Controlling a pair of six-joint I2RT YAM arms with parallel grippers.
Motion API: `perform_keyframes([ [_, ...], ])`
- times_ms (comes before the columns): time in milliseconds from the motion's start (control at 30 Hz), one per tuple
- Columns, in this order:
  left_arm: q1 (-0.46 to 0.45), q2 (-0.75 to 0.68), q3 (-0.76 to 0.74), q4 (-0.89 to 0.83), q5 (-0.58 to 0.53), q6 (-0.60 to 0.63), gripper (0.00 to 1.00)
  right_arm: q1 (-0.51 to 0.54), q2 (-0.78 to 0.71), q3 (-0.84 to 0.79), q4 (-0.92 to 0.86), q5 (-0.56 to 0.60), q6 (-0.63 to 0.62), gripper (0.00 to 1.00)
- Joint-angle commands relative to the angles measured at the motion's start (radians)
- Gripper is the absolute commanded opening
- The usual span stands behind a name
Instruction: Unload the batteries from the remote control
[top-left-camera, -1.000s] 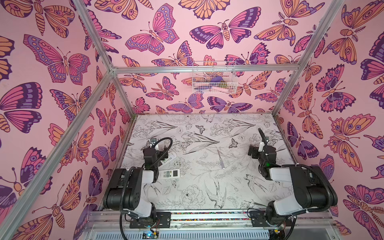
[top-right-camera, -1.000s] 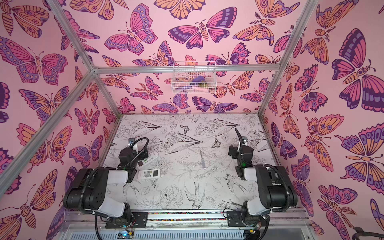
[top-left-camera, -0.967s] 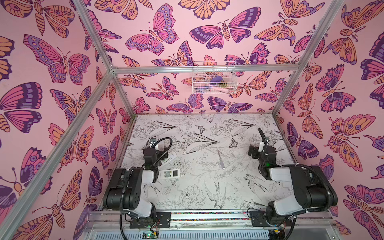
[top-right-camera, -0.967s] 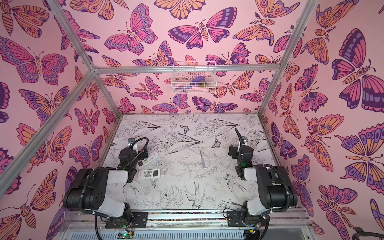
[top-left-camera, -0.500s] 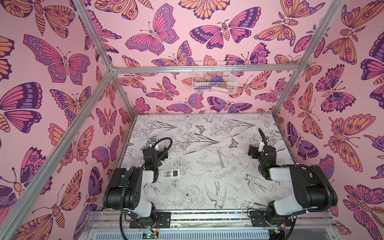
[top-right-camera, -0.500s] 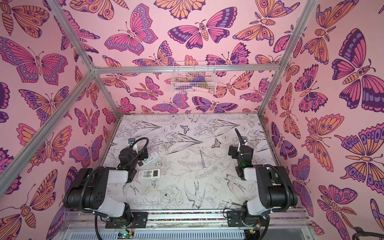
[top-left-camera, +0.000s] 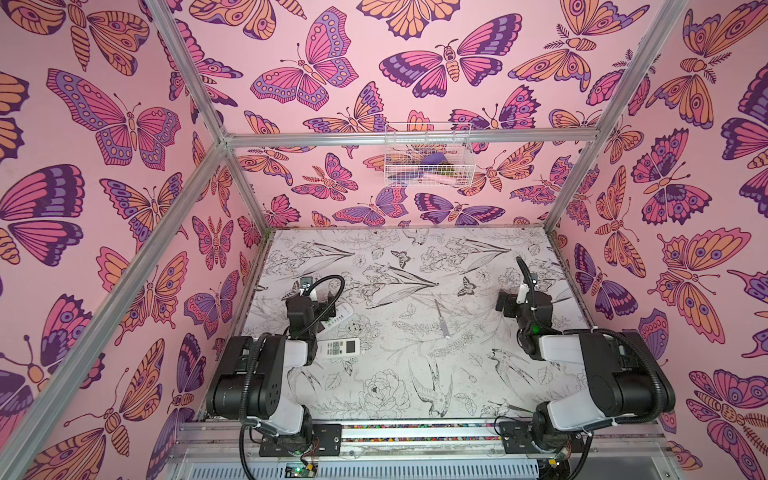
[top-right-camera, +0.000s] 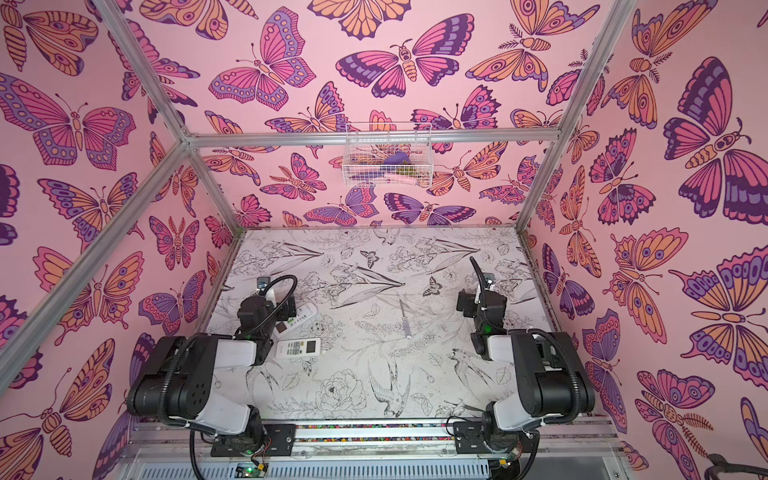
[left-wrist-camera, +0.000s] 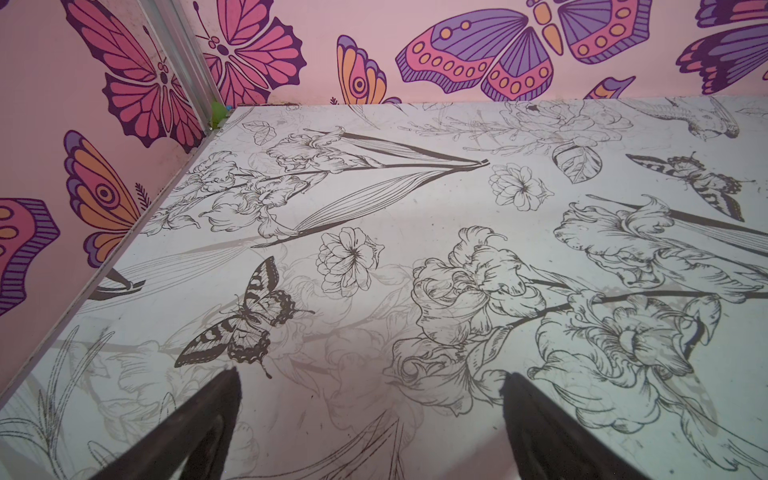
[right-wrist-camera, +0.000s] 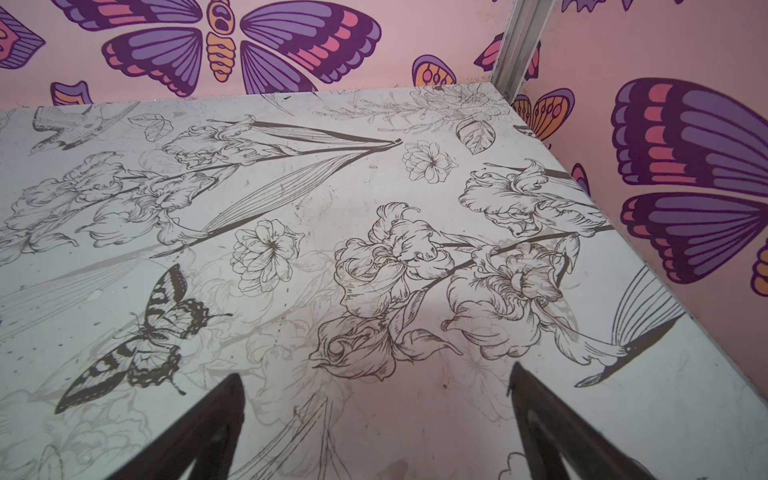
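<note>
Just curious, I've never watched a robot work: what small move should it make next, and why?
Probably the left arm should draw back and lower its jaws onto the nearer remote, which lies beside it, buttons up. Its jaws stand open and empty, no batteries show, and the left wrist view sees only bare table.

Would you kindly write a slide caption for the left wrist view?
Open left gripper poised over the floral-print table, nothing between its fingers.

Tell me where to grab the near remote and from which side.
Take the near remote across its narrow width at mid-length, pinching the two long edges and coming down from above. It lies flat and face up, with both long edges free.
</note>
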Motion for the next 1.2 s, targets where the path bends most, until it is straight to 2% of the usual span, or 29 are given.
perform_keyframes([
  [0, 0.003, -0.009, 0.012, -0.007, 0.020, -0.002, 0.99, -0.004, -0.028, -0.003, 0.037, -0.028, -0.004, 0.99],
  [67, 0.001, -0.057, 0.049, -0.114, 0.067, 0.022, 0.99, 0.000, -0.079, -0.033, 0.066, -0.063, -0.025, 0.99],
  [200, -0.008, -0.116, 0.187, -0.405, 0.093, 0.043, 0.99, 0.006, -0.241, 0.046, -0.259, -0.070, 0.011, 0.99],
  [267, -0.009, -0.164, 0.244, -0.510, 0.124, 0.055, 0.99, 0.017, -0.287, 0.081, -0.365, -0.088, 0.053, 0.99],
  [400, -0.021, -0.230, 0.415, -0.849, 0.154, 0.061, 0.99, 0.061, -0.321, 0.160, -0.505, -0.127, 0.097, 1.00],
  [467, -0.021, -0.244, 0.511, -1.026, 0.193, 0.065, 0.99, 0.092, -0.319, 0.218, -0.568, -0.204, 0.102, 1.00],
  [533, -0.021, -0.253, 0.559, -1.132, 0.191, 0.047, 1.00, 0.145, -0.316, 0.261, -0.615, -0.259, 0.088, 1.00],
  [600, -0.017, -0.253, 0.560, -1.160, 0.169, -0.002, 1.00, 0.220, -0.310, 0.293, -0.645, -0.286, 0.049, 0.99],
  [667, 0.008, -0.292, 0.549, -1.156, 0.241, -0.014, 1.00, 0.316, -0.288, 0.331, -0.666, -0.317, 0.001, 0.99],
  [700, 0.012, -0.292, 0.549, -1.159, 0.240, -0.014, 1.00, 0.359, -0.275, 0.349, -0.674, -0.324, -0.017, 0.99],
  [933, 0.071, -0.330, 0.520, -1.176, 0.267, -0.050, 1.00, 0.668, -0.038, 0.497, -0.654, -0.424, -0.150, 0.99],
  [1067, 0.106, -0.363, 0.500, -1.175, 0.239, -0.038, 1.00, 0.778, 0.146, 0.601, -0.647, -0.557, -0.237, 0.99],
  [1167, 0.109, -0.376, 0.511, -1.177, 0.188, -0.032, 0.99, 0.827, 0.262, 0.686, -0.652, -0.610, -0.258, 0.98],
])
